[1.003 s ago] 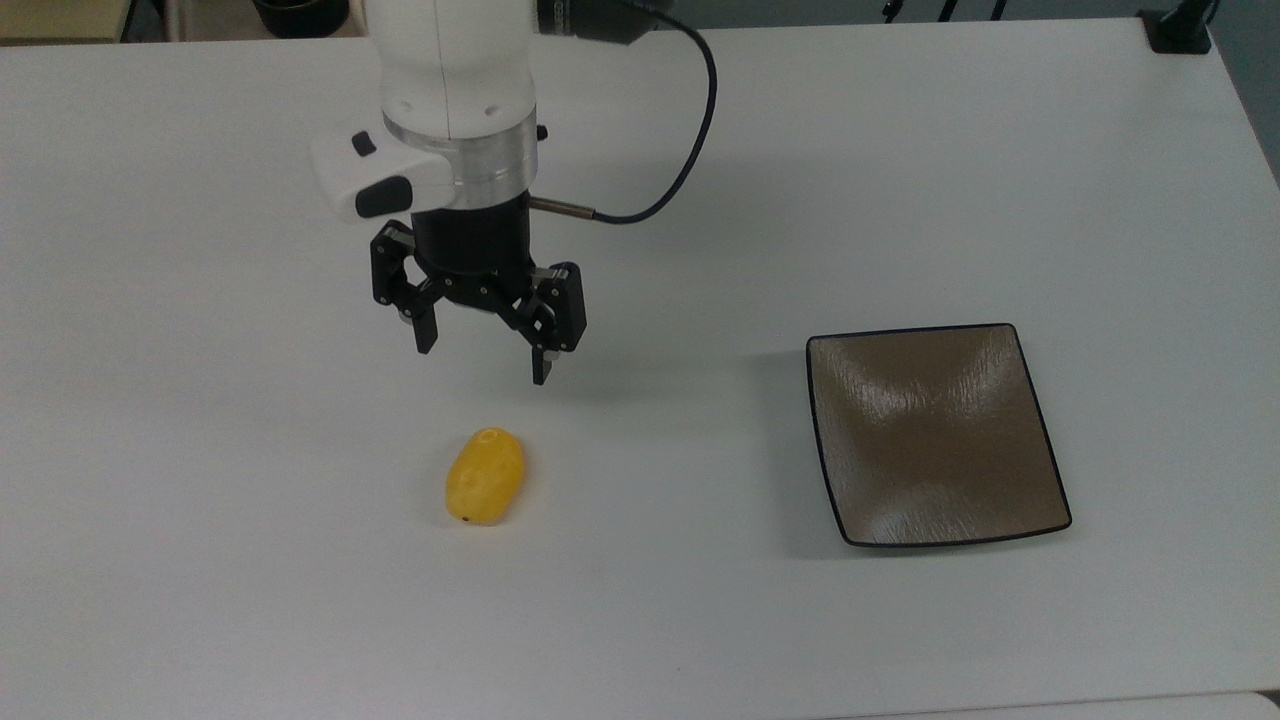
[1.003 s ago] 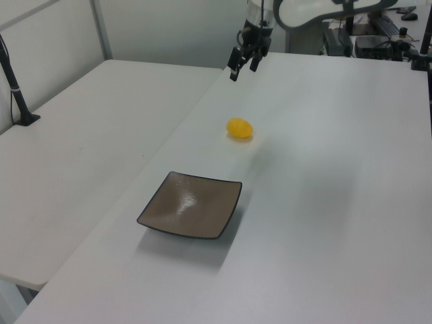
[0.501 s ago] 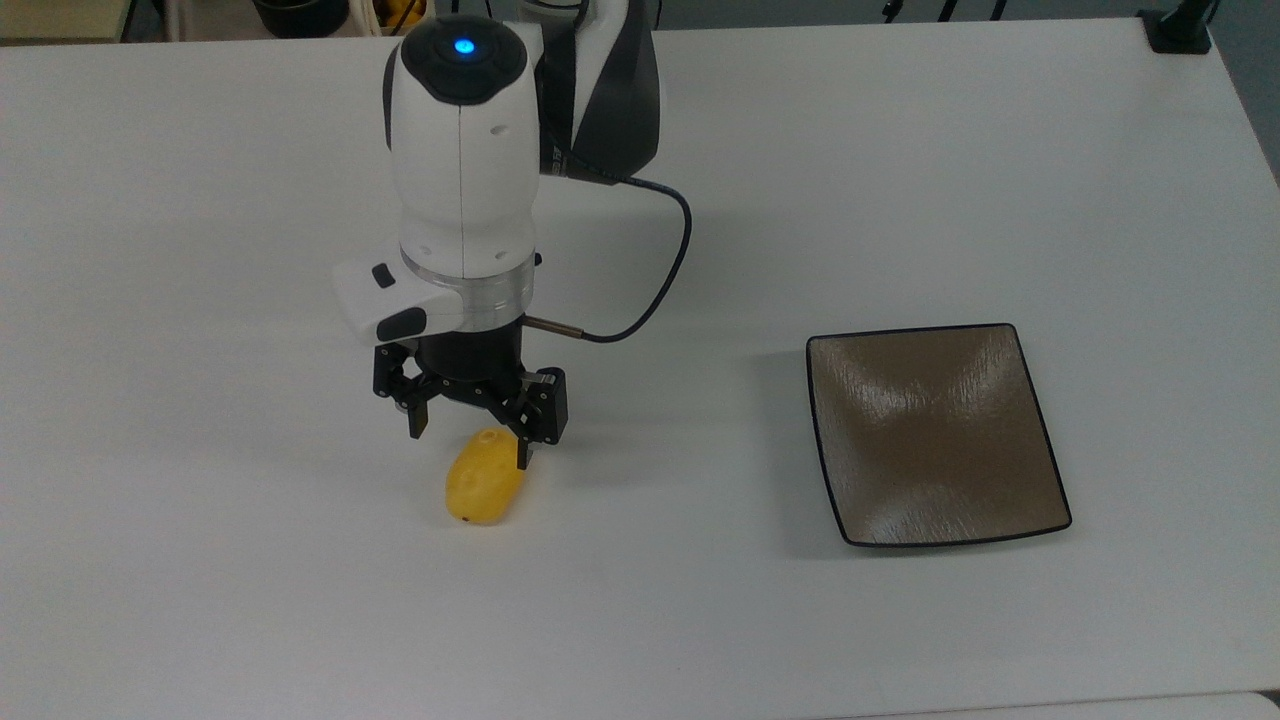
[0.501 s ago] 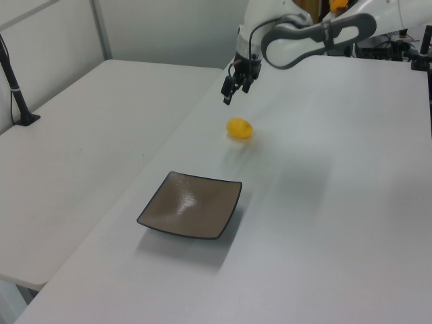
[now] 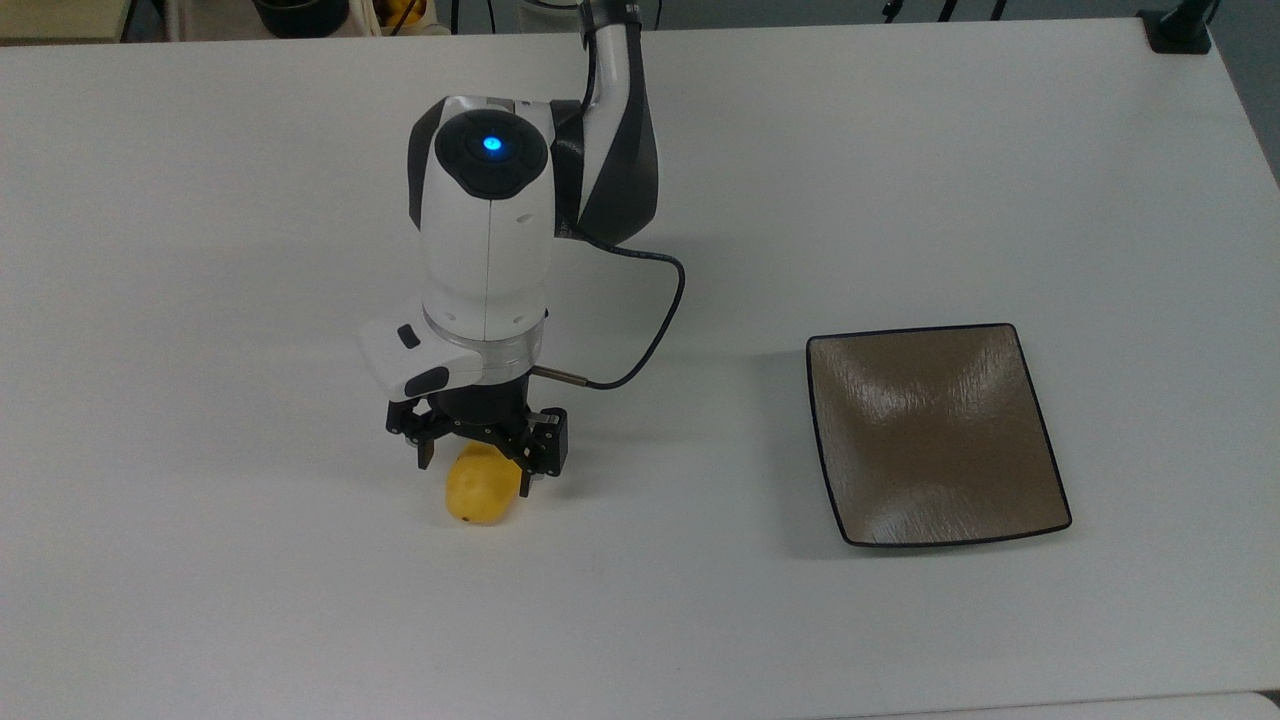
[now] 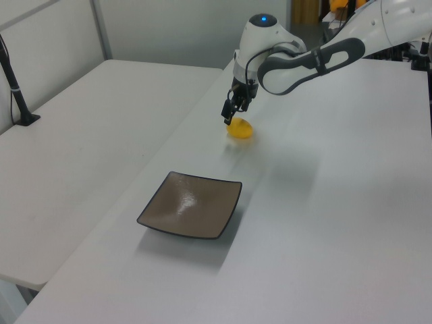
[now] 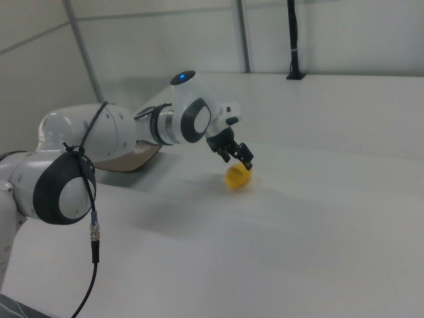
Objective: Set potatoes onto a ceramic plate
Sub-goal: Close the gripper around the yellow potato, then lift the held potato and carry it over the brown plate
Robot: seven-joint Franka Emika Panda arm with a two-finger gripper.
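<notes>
The small yellow potato (image 5: 478, 494) lies on the white table (image 5: 200, 300), left of centre in the top view; it also shows as the potato (image 6: 240, 129) and the potato (image 7: 238, 177). My gripper (image 5: 474, 476) hangs right over the potato's far end, open, with one black finger on each side of it. The gripper (image 6: 230, 119) is just above the potato in the left view, and the gripper (image 7: 243, 161) likewise in the right view. The square brown-grey ceramic plate (image 5: 935, 435) sits bare at the top view's right, well apart from the potato, also seen as the plate (image 6: 190, 204).
A black cable (image 5: 655, 330) loops from the wrist over the table. A black post base (image 5: 1180, 28) stands at the top view's far right corner. A second white table (image 6: 81, 135) adjoins on the left view's left.
The arm has come down and toward the top view's bottom. The open fingers went from well above and behind the potato to straddling its far end. Potato and plate have not moved.
</notes>
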